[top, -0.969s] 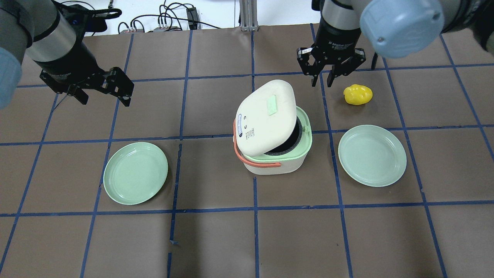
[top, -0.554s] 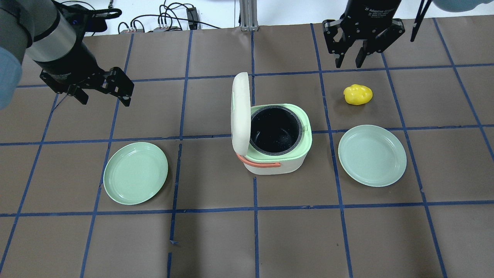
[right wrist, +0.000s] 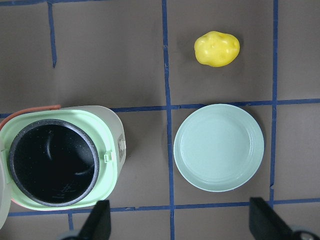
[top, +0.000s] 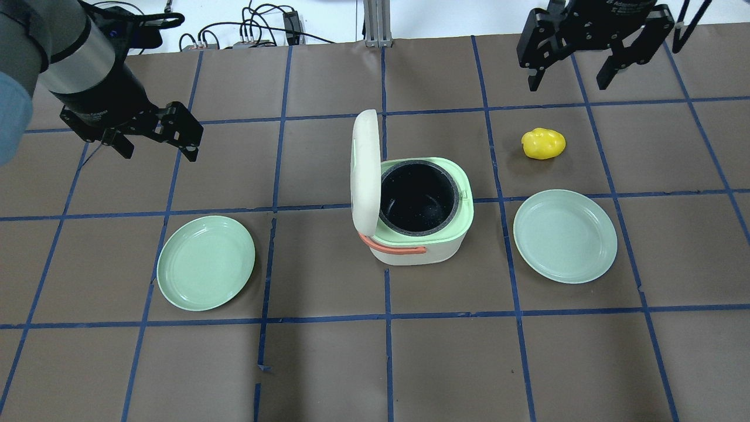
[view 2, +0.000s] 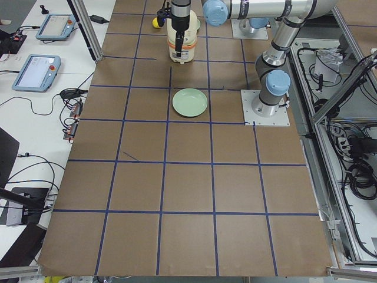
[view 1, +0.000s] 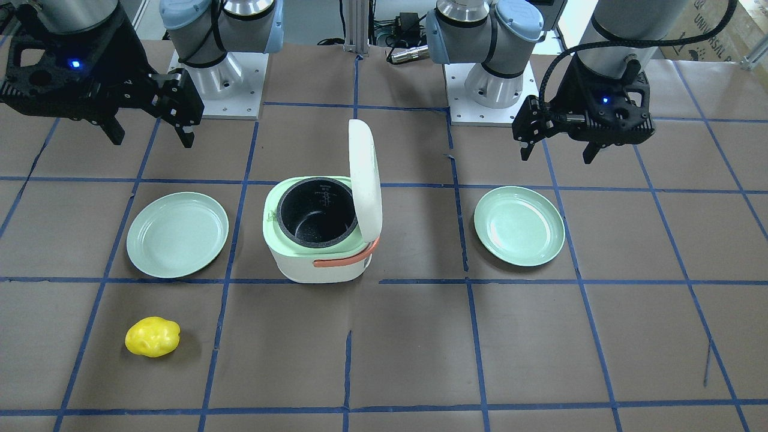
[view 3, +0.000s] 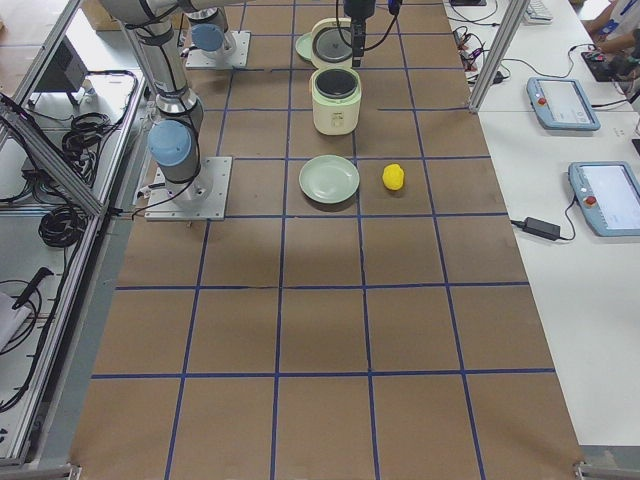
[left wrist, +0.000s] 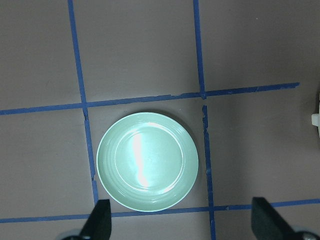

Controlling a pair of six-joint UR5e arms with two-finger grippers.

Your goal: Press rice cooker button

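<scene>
- Rice cooker (top: 419, 211): it stands at the middle of the table between two green plates, with its dark inner pot (top: 417, 199) exposed.
- Lid (top: 364, 170): a second ago it hung half raised over the pot. Now it stands fully upright on the hinge side, toward my left arm, and it has not moved in the last half second.
- Right gripper (top: 568, 82): a second ago it hovered just beyond the cooker's far right corner. It has since pulled back and up toward the far edge of the table, with its jaws wide apart and nothing between them.
- Reading: the sprung lid suggests that the release button has done its work. I judge the press complete and this move a retreat.
- Relation: the cooker lies well apart from my right gripper, nearer my base and toward my left, and the yellow lump (top: 544, 143) lies between them. My right wrist view looks down on the cooker's rim, where a small latch tab (right wrist: 106, 157) shows.
- Left gripper (top: 158, 153): it hangs well apart on the cooker's other side with its jaws apart, empty, above the left plate (top: 205, 262).
</scene>
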